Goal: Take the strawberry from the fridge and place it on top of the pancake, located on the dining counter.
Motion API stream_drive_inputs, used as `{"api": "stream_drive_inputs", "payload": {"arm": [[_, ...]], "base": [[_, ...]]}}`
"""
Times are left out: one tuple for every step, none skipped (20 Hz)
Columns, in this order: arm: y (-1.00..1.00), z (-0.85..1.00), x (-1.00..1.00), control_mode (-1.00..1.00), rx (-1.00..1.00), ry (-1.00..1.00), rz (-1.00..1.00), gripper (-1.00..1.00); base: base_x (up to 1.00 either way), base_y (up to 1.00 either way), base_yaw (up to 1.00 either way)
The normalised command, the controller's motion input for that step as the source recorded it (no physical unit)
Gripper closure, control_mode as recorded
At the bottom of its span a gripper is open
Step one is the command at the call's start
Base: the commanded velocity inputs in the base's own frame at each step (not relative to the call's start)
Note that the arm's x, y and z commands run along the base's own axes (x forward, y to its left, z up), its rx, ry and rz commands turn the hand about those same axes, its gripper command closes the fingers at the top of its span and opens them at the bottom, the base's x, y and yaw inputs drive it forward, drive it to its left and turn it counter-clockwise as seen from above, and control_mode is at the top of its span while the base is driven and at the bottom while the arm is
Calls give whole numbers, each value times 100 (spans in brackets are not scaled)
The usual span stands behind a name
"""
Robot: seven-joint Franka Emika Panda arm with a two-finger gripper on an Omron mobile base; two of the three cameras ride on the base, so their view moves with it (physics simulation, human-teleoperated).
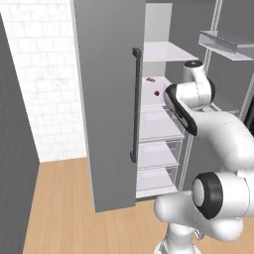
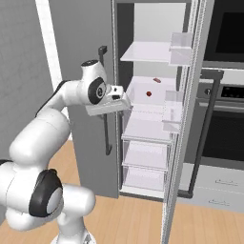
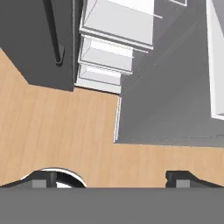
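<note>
With the fridge [image 2: 86, 28] door swung wide to expose the strawberry [image 2: 148, 94] on its shelf, the gripper [image 3: 111, 178] pointed floorward, fully open and empty.

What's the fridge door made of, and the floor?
The fridge door looks like matte grey painted metal or plastic: flat, even, no shine. Its handle looks like dark metal. The floor looks like light wood, with plank lines and grain.

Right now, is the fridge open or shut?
Open: the fridge shows white shelves, with the strawberry lying on one.
</note>
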Motion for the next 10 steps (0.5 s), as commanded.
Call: {"api": "stream_drive_inputs", "payload": {"arm": [[41, 0, -100, -100, 16, -17, -2, -100], [26, 0, -100, -100, 17, -17, -9, -100], [0, 0, -100, -100, 15, -18, -17, -100], [0, 4, -100, -100, 14, -20, -19, -100], [0, 2, -100, -100, 14, -19, -20, -100], [0, 0, -100, -100, 14, -19, -21, -100], [0, 0, -100, -100, 17, -17, -22, -100], [0, 0, -100, -100, 20, -12, -20, -100], [0, 0, -96, -100, 23, -9, -16, -100], [0, 0, -84, -100, 25, -7, -12, -100]], "base": [[0, 0, 0], [0, 0, 0], [0, 0, 0], [0, 0, 0], [0, 0, 0], [0, 0, 0], [0, 0, 0], [0, 0, 0], [0, 0, 0], [0, 0, 0]]}}
